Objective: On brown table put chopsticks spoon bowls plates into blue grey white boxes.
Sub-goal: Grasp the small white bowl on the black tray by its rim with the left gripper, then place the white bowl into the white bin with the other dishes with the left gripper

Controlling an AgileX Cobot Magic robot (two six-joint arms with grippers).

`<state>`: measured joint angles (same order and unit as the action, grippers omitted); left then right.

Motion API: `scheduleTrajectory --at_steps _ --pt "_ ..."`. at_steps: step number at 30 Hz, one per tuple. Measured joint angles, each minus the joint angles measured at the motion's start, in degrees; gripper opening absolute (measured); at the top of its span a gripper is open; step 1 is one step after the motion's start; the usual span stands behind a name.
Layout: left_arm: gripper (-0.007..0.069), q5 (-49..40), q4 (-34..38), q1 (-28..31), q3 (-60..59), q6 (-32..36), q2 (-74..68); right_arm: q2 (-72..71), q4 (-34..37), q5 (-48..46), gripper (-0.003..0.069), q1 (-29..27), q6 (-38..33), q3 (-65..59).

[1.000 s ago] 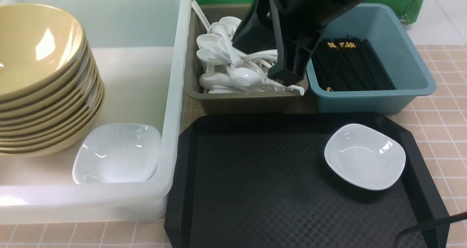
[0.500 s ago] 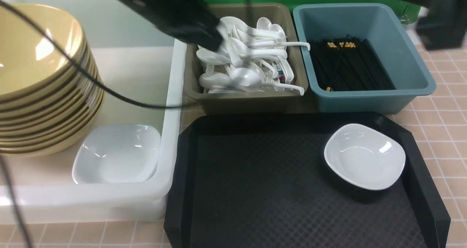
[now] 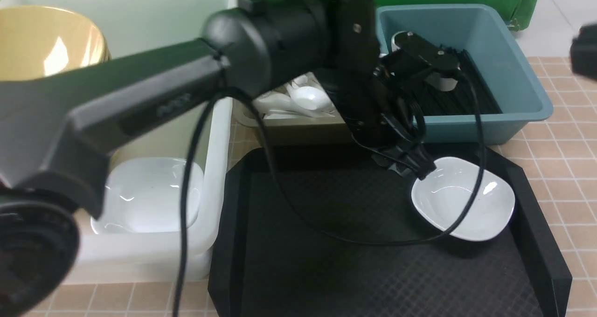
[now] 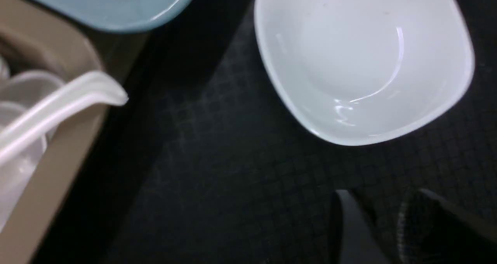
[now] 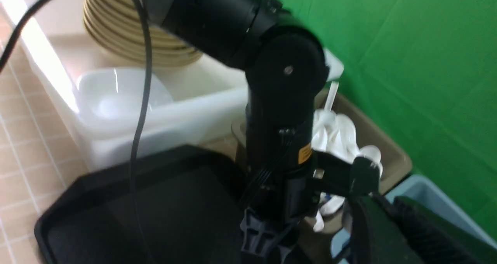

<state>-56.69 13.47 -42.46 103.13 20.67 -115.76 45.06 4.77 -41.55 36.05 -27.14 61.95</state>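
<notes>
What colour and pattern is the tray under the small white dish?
Black plastic tray, diamond-grid texture; clearest in the front view.

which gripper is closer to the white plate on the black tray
Left. The left gripper hovers at the plate's far left rim, not gripping it; the right gripper is farther off, raised to the right by the blue box.

Stretching L arm (image 3: 140, 98) fwd and across, wrist bent down. Pointing L gripper (image 3: 417, 170) downward, 2 fingers (image 4: 349, 225) slightly apart w/ nothing btwn. Holding R gripper (image 5: 384, 213) higher, well right of L gripper, fingers nearly together, empty.
</notes>
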Motion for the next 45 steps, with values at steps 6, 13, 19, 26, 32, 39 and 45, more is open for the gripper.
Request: scheduleTrajectory --at_steps 6,13,19,26,32,39,45 --pt "0.0418 -0.12 -1.06 0.06 3.4 -6.65 -3.69 0.16 -0.9 -1.76 0.0097 0.0 0.55 -1.21" --pt "0.0533 7.44 4.75 0.06 3.42 -7.53 -8.29 0.16 -1.28 -2.49 0.0097 0.0 0.59 -1.32" --pt "0.0533 12.4 6.55 0.06 3.42 -7.48 -11.5 0.16 -1.51 -2.49 0.0097 0.0 0.59 -1.38" --pt "0.0531 15.56 7.18 0.06 3.44 -7.42 -14.11 0.16 -1.99 -2.25 0.0097 0.0 0.54 -1.43" --pt "0.0412 14.98 12.0 -0.71 3.44 -4.22 -16.01 0.22 -2.43 0.27 0.0099 0.0 0.39 -1.43" --pt "0.0055 14.91 16.06 -1.55 3.84 1.14 -16.37 1.8 -2.94 0.09 0.0099 0.0 0.37 -1.43" --pt "0.0005 8.51 14.78 0.5 8.2 2.36 -15.15 2.56 -2.99 -0.83 0.0099 0.0 0.37 -1.5"
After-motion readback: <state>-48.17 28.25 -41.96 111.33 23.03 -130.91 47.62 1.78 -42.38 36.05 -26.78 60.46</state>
